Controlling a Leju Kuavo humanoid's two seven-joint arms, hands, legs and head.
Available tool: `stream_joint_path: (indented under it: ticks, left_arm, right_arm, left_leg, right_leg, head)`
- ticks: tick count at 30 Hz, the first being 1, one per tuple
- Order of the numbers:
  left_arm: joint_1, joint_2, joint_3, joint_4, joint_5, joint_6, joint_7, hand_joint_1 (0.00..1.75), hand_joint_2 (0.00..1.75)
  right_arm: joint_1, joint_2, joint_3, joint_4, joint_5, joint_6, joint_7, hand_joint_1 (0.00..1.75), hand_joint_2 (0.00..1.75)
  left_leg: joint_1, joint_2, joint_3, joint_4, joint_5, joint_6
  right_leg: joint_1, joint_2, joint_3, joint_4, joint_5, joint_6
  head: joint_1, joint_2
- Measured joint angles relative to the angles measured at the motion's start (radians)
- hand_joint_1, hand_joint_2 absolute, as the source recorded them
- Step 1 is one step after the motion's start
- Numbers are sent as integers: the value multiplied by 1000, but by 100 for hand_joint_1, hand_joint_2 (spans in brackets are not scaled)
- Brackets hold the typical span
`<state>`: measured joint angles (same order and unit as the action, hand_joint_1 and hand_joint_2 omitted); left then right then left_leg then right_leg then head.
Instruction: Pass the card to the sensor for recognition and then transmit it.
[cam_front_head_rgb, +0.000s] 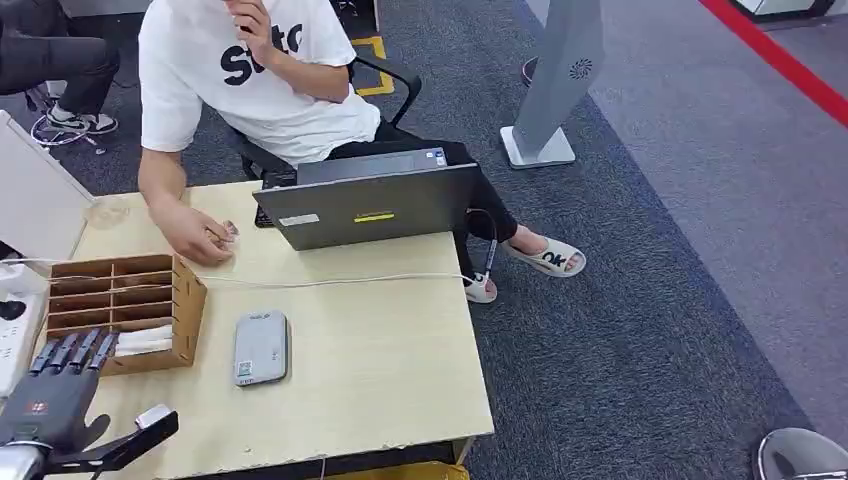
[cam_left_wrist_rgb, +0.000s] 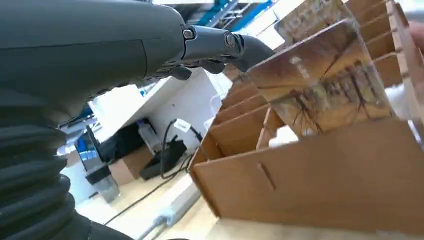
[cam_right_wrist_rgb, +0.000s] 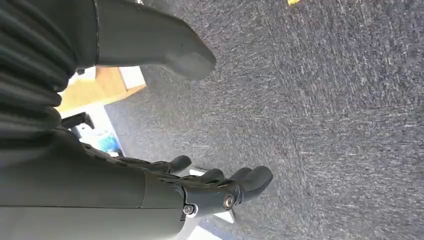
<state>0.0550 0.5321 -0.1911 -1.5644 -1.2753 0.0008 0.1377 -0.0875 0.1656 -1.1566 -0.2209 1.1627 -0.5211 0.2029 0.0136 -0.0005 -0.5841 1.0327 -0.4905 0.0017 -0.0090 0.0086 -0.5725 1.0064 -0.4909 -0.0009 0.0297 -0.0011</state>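
A card (cam_left_wrist_rgb: 320, 85) printed with a brownish picture stands tilted in a slot of the wooden rack (cam_left_wrist_rgb: 325, 175). The fingertips (cam_left_wrist_rgb: 240, 47) of my left hand touch its upper corner. In the head view my left hand (cam_front_head_rgb: 60, 395) reaches over the rack's (cam_front_head_rgb: 125, 300) near left corner, fingers stretched out and the thumb spread well to the side, so nothing is pinched. The grey card sensor (cam_front_head_rgb: 261, 347) lies flat on the table just right of the rack. My right hand (cam_right_wrist_rgb: 210, 192) hangs over the dark carpet, fingers apart and holding nothing.
A person sits at the far side of the table (cam_front_head_rgb: 400, 390) with one hand (cam_front_head_rgb: 205, 240) resting near the rack. An open laptop (cam_front_head_rgb: 370, 205) stands behind the sensor. A white cable (cam_front_head_rgb: 330, 281) crosses the table. A power strip (cam_front_head_rgb: 12, 320) lies at the left edge.
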Motion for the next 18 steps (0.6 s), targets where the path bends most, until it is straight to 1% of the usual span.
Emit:
stream_joint_path:
  ticks: [4, 10, 12, 18]
  left_arm:
    - [-41, -21, 0, 19, -14, 22, -34, 0, 175]
    - [-141, -59, -3, 91, -25, 18, -67, 0, 175]
    - [-165, -73, -10, 116, -26, 18, -70, 0, 175]
    - [-191, -96, -16, 150, -27, 19, -71, 0, 175]
  right_arm:
    - [0, 0, 0, 0, 7, -1, -8, 0, 175]
    - [-3, 0, 0, 0, 10, 0, -9, 0, 175]
    - [-4, 0, 0, 0, 10, 0, -7, 0, 175]
    - [-5, 0, 0, 0, 11, 0, -6, 0, 175]
  left_leg:
    - [0, 0, 0, 0, 0, 0]
    - [0, 0, 0, 0, 0, 0]
    - [0, 0, 0, 0, 0, 0]
    - [0, 0, 0, 0, 0, 0]
  right_leg:
    - [0, 0, 0, 0, 0, 0]
    - [0, 0, 0, 0, 0, 0]
    - [0, 0, 0, 0, 0, 0]
    - [0, 0, 0, 0, 0, 0]
  head:
    - [0, 0]
    - [0, 0]
    - [0, 0]
    - [0, 0]
